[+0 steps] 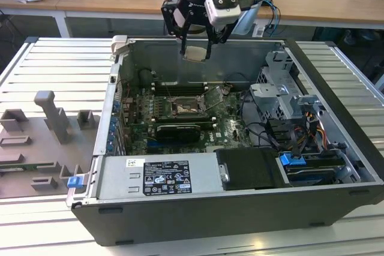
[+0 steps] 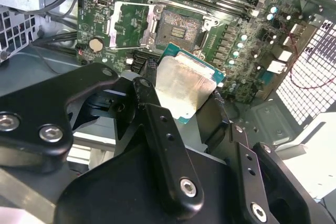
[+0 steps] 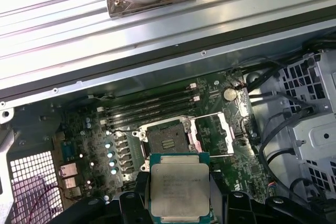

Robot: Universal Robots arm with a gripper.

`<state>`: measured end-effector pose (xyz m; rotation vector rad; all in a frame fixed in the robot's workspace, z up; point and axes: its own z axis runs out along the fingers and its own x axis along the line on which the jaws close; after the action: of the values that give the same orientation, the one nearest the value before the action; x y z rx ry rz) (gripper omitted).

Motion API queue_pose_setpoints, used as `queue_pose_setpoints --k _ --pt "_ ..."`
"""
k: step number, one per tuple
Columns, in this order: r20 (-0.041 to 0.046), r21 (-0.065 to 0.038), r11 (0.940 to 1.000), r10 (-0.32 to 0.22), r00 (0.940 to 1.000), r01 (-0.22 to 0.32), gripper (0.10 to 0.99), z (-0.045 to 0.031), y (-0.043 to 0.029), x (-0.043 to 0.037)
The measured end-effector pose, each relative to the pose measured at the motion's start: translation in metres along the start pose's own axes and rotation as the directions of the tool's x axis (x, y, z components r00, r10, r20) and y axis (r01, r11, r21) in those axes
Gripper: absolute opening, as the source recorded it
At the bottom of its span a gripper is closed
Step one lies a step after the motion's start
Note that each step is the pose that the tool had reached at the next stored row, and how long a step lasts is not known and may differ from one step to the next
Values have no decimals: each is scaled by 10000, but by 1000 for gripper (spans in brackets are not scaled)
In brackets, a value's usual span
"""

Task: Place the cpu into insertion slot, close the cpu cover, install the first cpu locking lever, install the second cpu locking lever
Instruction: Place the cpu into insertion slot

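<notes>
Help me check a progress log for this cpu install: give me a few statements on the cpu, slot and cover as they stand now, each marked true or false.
1. The gripper holds the cpu between its fingers. True.
2. The cpu sits in the insertion slot. False: the slot is empty, and the cpu is held up above the board.
3. The cpu cover is closed over the slot. False: it is swung open and lies beside the slot.
4. The computer case lies open, with the green board exposed. True.
</notes>
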<state>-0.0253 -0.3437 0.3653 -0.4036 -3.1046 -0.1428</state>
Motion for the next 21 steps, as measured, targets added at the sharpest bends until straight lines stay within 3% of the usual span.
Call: queue_pose_setpoints --k 13,21 --pt "76 -21 9963 857 9963 -857 541 5 0 0" --pt "90 -24 9946 1034 9946 -1033 541 20 -2 0"
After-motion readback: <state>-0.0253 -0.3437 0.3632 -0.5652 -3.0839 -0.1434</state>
